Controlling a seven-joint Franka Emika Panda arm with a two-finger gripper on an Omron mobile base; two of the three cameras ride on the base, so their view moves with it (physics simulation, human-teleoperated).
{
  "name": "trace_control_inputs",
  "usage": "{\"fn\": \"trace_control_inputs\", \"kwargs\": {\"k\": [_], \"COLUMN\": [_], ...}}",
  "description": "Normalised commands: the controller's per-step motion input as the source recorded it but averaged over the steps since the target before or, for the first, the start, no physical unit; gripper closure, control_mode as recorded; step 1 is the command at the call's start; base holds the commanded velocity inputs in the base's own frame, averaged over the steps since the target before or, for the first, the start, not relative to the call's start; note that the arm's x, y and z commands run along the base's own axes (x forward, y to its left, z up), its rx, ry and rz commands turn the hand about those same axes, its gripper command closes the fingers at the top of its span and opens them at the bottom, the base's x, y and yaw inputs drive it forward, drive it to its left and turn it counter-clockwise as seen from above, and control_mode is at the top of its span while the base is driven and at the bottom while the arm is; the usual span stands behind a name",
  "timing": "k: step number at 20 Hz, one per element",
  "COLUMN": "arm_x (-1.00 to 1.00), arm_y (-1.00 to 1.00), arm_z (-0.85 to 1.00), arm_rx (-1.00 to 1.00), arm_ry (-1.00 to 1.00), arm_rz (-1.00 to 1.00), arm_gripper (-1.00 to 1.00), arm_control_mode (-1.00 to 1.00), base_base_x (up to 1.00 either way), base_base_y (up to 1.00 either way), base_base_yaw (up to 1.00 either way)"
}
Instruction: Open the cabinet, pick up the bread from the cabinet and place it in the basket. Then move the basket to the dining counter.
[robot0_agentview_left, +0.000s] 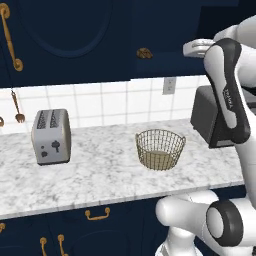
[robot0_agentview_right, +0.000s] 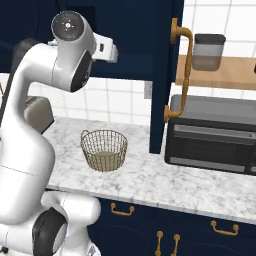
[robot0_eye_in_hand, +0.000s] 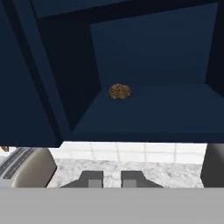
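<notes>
one round bread (robot0_eye_in_hand: 119, 91) with no clear long axis sits deep on the open cabinet (robot0_eye_in_hand: 144, 109) floor. one basket (robot0_agentview_left: 160, 148) stands upright, mouth up, on the worktop. the gripper (robot0_eye_in_hand: 106, 178) holds nothing, fingers slightly apart.

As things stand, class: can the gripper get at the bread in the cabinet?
Probably yes. The cabinet stands open, the bread lies alone on its shelf, and the gripper faces it with nothing between.

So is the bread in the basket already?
No, the bread sits on the shelf inside the open cabinet, and the basket on the counter holds nothing.
</notes>
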Motion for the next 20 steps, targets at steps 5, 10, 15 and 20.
{"fn": "trace_control_inputs", "kwargs": {"k": [5, 10, 15, 20], "arm_x": [0.44, 0.61, 0.48, 0.54], "arm_y": [0.15, 0.22, 0.00, 0.00], "arm_z": [-0.07, -0.15, -0.13, -0.19], "arm_rx": [0.00, -0.02, 0.00, 0.00], "arm_ry": [0.06, 0.12, 0.00, 0.00], "arm_rz": [0.08, 0.10, 0.16, 0.10], "arm_gripper": [-1.00, -1.00, -1.00, -1.00], "arm_control_mode": [-1.00, -1.00, -1.00, -1.00], "base_base_x": [0.00, 0.00, 0.00, 0.00], "base_base_y": [0.00, 0.00, 0.00, 0.00], "base_base_yaw": [0.00, 0.00, 0.00, 0.00]}}
